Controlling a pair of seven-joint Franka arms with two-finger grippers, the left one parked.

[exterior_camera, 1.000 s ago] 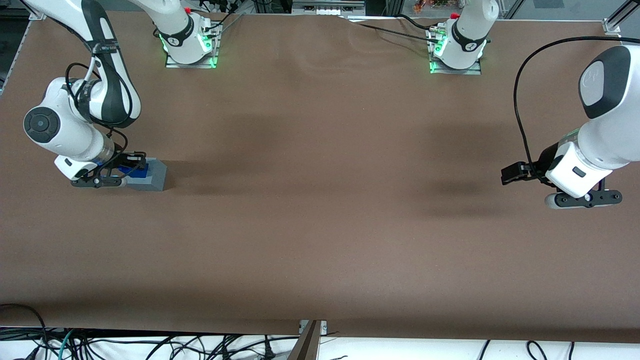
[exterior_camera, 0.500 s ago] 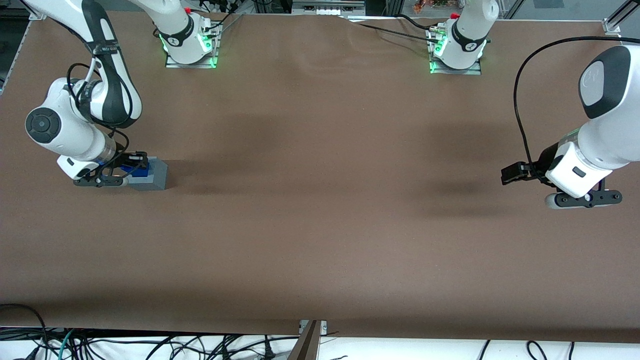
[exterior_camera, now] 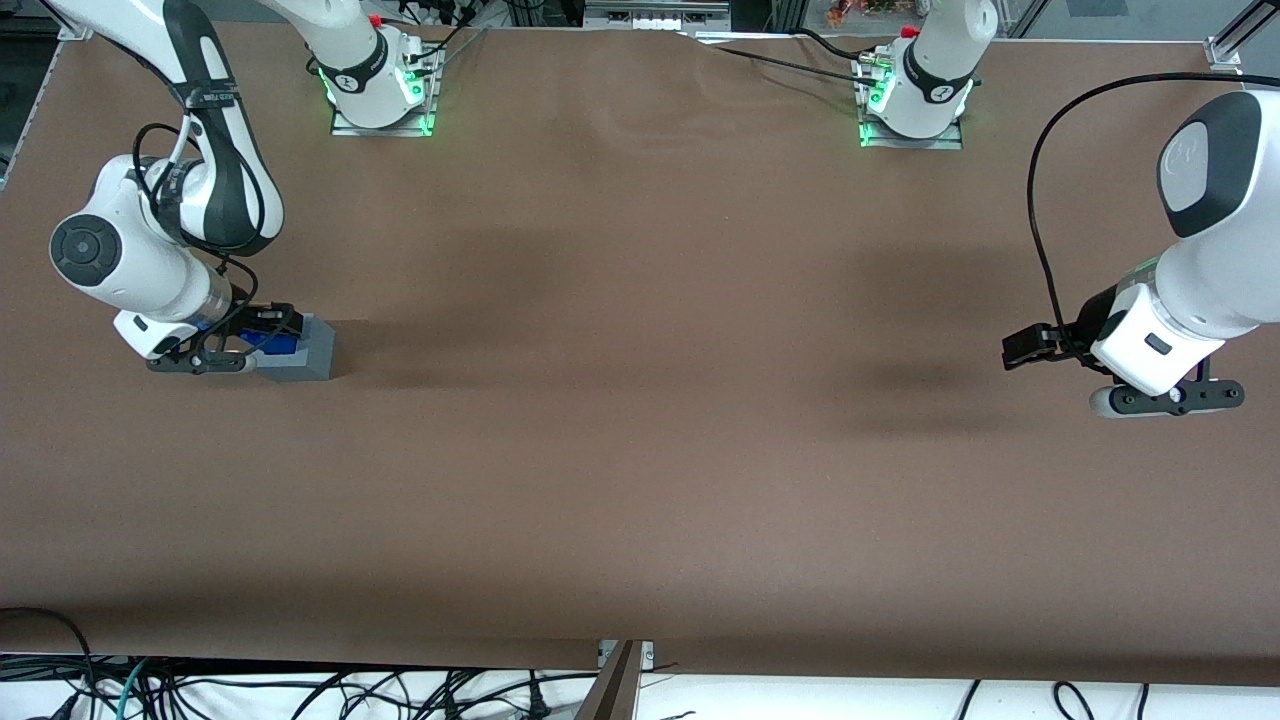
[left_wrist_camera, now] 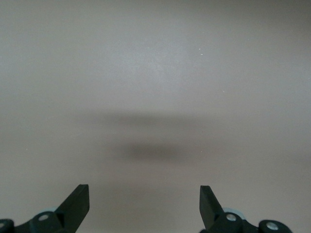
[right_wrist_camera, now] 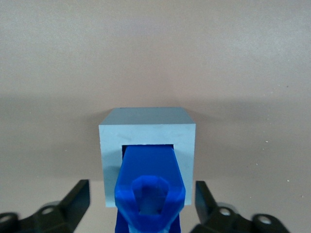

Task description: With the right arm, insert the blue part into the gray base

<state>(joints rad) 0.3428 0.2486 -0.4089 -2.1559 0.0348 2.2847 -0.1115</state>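
The gray base (exterior_camera: 308, 355) stands on the brown table near the working arm's end. The blue part (exterior_camera: 274, 342) sits in the recess in its top, with its upper end sticking out. In the right wrist view the blue part (right_wrist_camera: 149, 187) reaches into the square opening of the gray base (right_wrist_camera: 147, 131). My right gripper (exterior_camera: 262, 330) hangs just over the two. It is open (right_wrist_camera: 142, 186): its black fingers (right_wrist_camera: 80, 194) stand on either side of the blue part with a gap to each.
The brown table (exterior_camera: 640, 400) stretches wide toward the parked arm's end. Two arm bases (exterior_camera: 380, 90) with green lights stand at the table's edge farthest from the front camera. Cables hang below the near edge (exterior_camera: 300, 690).
The right arm's wrist has shifted slightly, and about as much of the blue part shows above the gray base as a second ago.
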